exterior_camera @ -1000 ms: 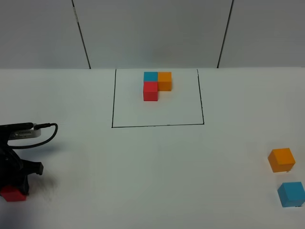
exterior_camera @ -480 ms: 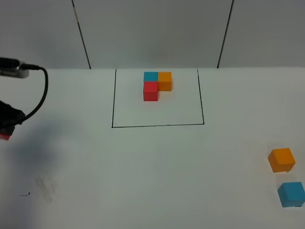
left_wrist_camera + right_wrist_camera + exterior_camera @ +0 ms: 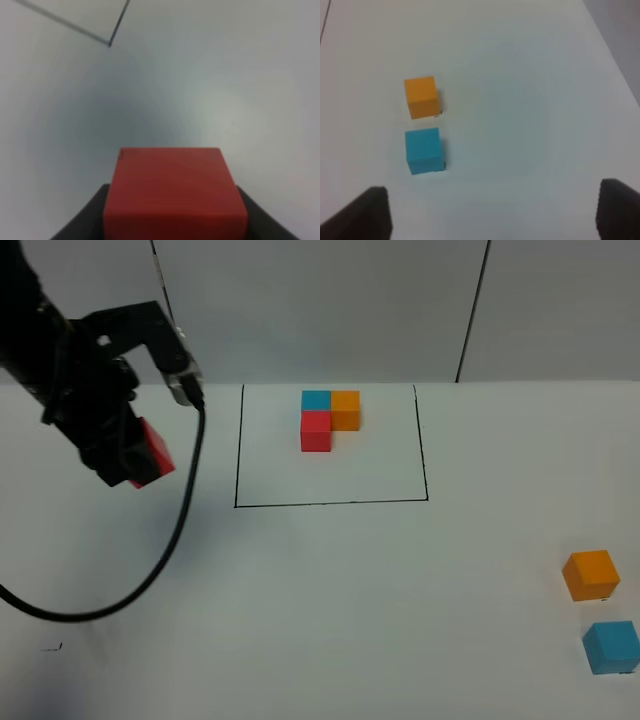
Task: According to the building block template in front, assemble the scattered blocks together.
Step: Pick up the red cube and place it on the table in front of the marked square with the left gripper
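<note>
My left gripper [image 3: 135, 462] is shut on the red cube [image 3: 150, 452] and holds it in the air, left of the black-line rectangle [image 3: 330, 503]. Up close, the red cube [image 3: 172, 192] fills the space between the dark fingers. Inside the rectangle sits the template [image 3: 330, 418]: blue, orange and red cubes in a tight L. The loose orange cube [image 3: 591, 575] and blue cube [image 3: 612, 646] lie at the table's right edge. My right gripper [image 3: 492, 210] hangs open above the table, with the orange cube [image 3: 422, 97] and blue cube [image 3: 424, 150] ahead of it.
A thick black cable [image 3: 150, 560] loops down from the left arm [image 3: 70, 370] over the left part of the white table. Grey wall panels with dark seams [image 3: 472, 310] stand behind the table. A corner of the black line [image 3: 110, 42] shows in the left wrist view.
The left arm has lifted the red cube from the table's front left corner and carried it up and to the right, toward the rectangle. The orange and blue cubes stayed put.
</note>
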`<state>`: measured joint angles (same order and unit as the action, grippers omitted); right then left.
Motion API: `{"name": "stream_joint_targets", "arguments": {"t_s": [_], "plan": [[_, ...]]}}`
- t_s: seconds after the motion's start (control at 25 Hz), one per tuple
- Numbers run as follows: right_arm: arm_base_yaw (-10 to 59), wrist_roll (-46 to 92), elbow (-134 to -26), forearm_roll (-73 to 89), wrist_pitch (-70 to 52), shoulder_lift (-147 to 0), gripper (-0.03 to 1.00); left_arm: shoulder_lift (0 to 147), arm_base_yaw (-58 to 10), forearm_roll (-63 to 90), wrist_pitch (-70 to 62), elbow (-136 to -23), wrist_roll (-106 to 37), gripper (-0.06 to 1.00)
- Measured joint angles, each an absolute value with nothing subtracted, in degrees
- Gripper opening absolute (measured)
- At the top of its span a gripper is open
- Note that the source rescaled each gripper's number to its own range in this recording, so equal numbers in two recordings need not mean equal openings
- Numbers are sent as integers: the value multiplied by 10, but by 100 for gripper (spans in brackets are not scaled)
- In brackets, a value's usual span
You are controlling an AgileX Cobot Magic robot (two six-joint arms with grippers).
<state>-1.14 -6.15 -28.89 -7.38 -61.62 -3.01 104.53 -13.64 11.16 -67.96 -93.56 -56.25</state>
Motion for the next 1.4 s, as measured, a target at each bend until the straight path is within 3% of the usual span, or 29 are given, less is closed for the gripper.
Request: {"name": "stream_joint_targets", "arguments": {"t_s": [0.24,0.44,0.72,1.4], "plan": [[-11,-61,-289,-74,-616,-30,69,1116,-276,52,-680,-967,-587,0],[-11,-61,-289,-74,-616,-30,69,1200,-336,29,-680,-1029,-506,0],[-11,-61,-289,-74,-616,-30,69,1264,-359,44,-680,-1085,-414,0],[-11,-61,-289,-74,-616,-30,69,1276,-368,31,-680,-1034,-382,0]]}}
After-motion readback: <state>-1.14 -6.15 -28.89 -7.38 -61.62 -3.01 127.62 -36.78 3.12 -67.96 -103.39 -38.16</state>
